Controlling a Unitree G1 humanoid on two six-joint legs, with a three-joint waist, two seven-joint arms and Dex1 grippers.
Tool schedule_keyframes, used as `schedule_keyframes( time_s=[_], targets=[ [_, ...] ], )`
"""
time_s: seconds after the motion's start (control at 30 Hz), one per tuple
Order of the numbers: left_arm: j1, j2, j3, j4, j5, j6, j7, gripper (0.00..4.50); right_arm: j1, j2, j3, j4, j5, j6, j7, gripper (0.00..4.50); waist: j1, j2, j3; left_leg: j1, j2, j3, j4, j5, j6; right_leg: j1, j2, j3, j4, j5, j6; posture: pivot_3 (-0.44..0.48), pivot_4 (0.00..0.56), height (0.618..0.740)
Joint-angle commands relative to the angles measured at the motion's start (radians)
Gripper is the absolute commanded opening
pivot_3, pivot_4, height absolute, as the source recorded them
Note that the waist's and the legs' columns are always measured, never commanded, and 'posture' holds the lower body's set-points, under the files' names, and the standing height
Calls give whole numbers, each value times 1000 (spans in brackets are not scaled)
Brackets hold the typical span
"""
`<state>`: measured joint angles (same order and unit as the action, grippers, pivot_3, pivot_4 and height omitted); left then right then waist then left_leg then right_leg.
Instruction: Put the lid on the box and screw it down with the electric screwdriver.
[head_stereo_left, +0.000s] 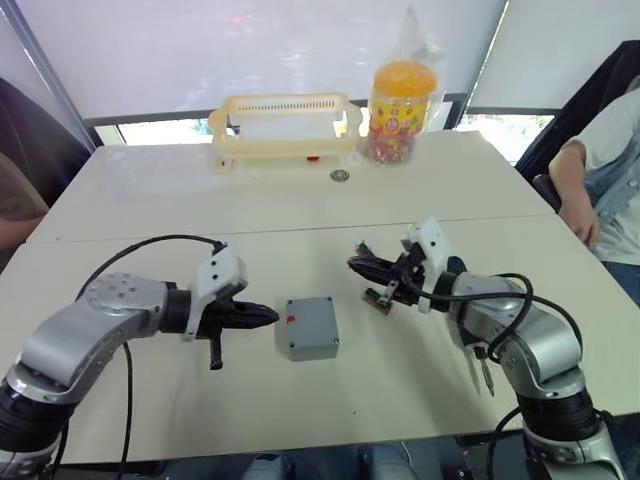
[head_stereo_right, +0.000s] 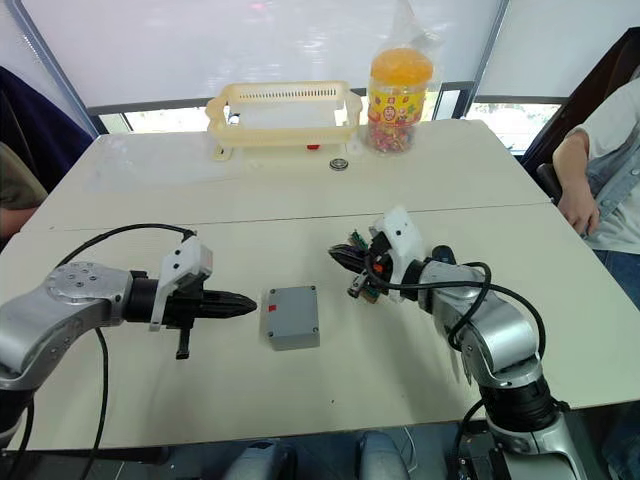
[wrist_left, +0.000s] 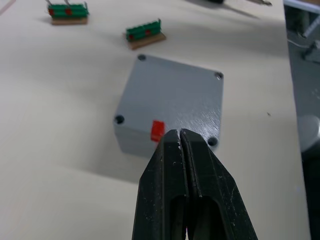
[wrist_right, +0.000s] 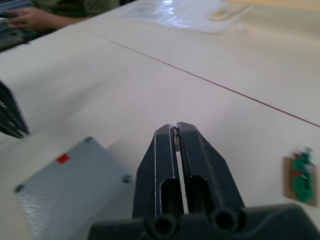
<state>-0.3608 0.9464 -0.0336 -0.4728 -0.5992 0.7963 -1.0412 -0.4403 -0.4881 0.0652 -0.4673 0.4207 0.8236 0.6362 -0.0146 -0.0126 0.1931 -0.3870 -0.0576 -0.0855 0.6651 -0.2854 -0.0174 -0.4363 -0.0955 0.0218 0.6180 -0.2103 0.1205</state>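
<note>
Now lid (head_stereo_left: 311, 322) seated on box (head_stereo_left: 300, 345), left gripper (head_stereo_left: 268, 316) clenched beside it, right gripper (head_stereo_left: 358, 265) clenched.

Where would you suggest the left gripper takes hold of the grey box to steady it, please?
Across two opposite side walls, coming down from above: the box sits flat on the table, low and square, with straight walls free all round. The left gripper, shut beside the red-marked wall, would have to open first.
</note>
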Motion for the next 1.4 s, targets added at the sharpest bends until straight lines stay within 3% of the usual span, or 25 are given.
schedule_keyframes(
  time_s=[0.03,0.47,1.4],
  targets=[
    [-16,27,17,-4,5,-20,-25,0,-2,5,37,-32,16,-3,8,28,0,0,0,0,0,0,0,0,0,0,0,0,0,0,0,0,150,740],
    [18,34,63,-11,-11,-7,4,0,10,-6,139,54,-49,-92,41,28,0,0,0,0,0,0,0,0,0,0,0,0,0,0,0,0,150,740],
    [10,9,43,-11,-15,-11,32,0,36,-3,158,92,-101,-136,53,28,1,0,0,0,0,0,0,0,0,0,0,0,0,0,0,0,150,740]
  ],
)
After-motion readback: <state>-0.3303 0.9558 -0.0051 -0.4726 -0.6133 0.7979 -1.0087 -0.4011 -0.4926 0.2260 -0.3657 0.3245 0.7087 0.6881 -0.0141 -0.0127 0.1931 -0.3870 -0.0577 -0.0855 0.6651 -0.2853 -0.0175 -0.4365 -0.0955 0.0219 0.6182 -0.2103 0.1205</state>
